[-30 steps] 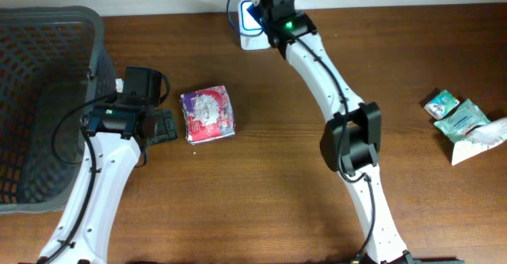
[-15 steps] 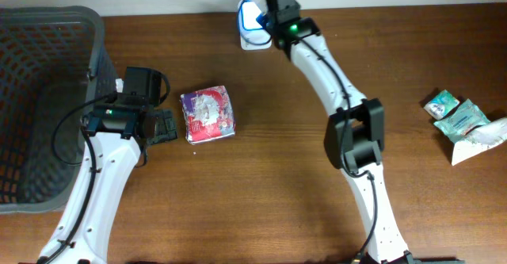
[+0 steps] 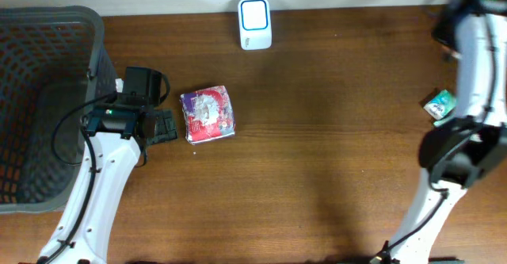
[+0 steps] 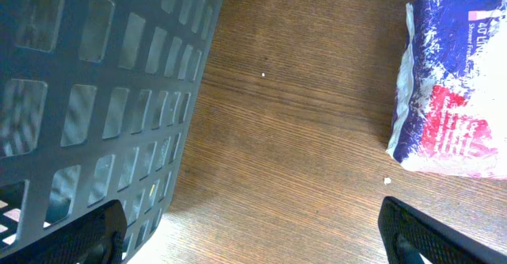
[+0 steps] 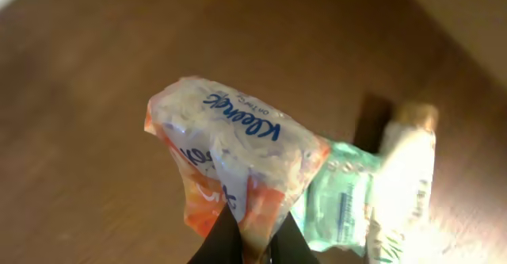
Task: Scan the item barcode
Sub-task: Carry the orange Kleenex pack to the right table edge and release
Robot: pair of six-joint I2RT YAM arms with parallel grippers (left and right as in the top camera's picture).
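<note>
Clenching a Kleenex pack (image 5: 230, 149), right gripper (image 5: 252, 232) hangs above green packet (image 5: 344, 197); left gripper (image 4: 253, 236) released.

A dark mesh basket (image 3: 47, 97) filled the left of the frame on the wooden table (image 3: 317, 153). The left gripper (image 3: 164, 127) sat just left of a purple, red and white packet (image 3: 208, 114), not clearly touching it. A white scanner (image 3: 255, 24) stood at top centre. The right arm (image 3: 475, 74) ran up the right edge, partly covering a green packet (image 3: 440, 103).
</note>
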